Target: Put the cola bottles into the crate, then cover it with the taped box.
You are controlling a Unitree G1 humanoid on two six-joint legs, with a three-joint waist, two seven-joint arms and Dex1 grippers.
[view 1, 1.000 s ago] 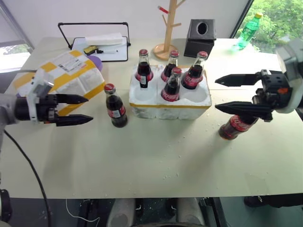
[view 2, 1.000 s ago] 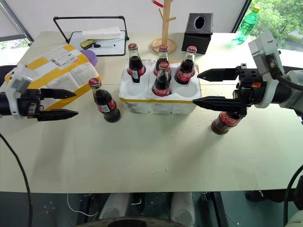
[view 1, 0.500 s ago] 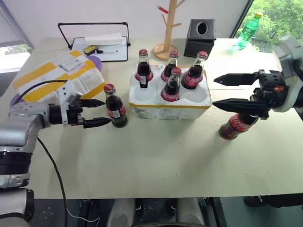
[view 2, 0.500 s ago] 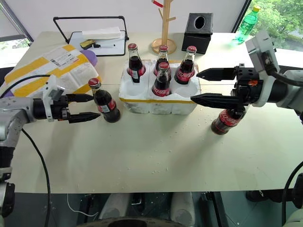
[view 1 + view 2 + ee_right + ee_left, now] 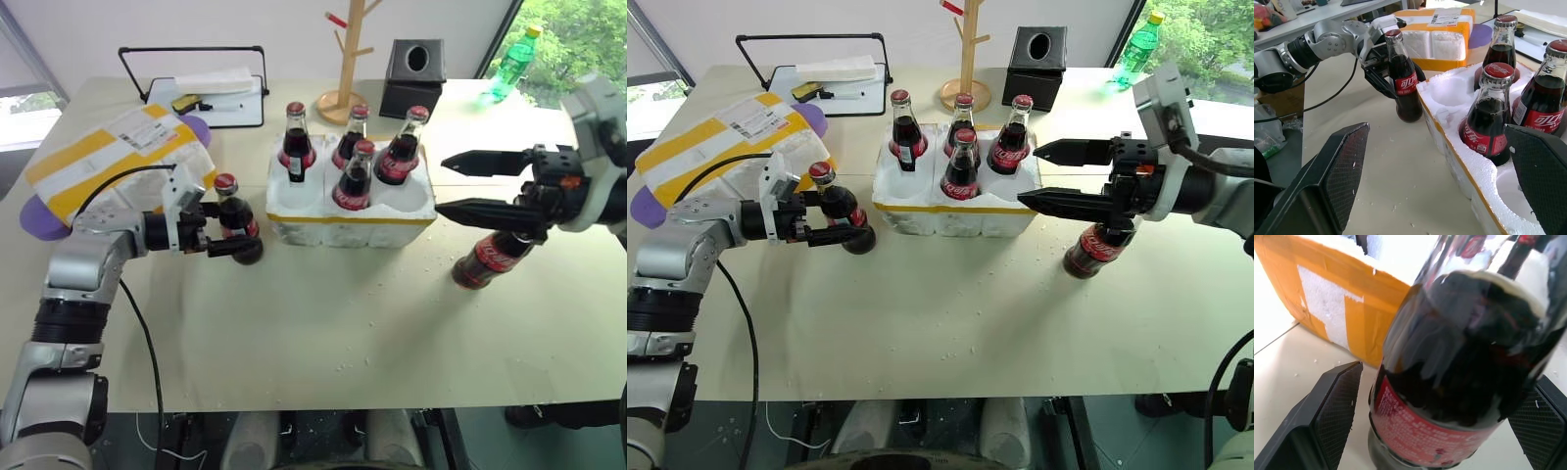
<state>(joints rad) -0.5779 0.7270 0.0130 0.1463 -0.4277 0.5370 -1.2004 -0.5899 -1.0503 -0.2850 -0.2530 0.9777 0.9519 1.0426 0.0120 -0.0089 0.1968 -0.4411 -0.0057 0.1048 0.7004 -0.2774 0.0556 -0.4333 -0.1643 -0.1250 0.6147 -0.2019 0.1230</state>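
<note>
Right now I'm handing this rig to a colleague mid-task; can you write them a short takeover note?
Left hand: fingers either side of the upright cola bottle beside the crate, not yet clamped.
Right hand: open, empty, above the table by the crate.
Done: four bottles stand in the crate's wells.
Left: crate the left-hand bottle and the upright bottle under the right hand, then cover with the taped box, far left.

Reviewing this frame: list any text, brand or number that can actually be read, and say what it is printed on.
Only one brand name can be read.
Cola bottles' red labels: white script, 可口可乐 (Coca-Cola).
Bottle between the left gripper's fingers, back of label: fine white print, too small.
Taped box's paper labels: printed lines, too small.
Green bottle's label: unreadable.
</note>
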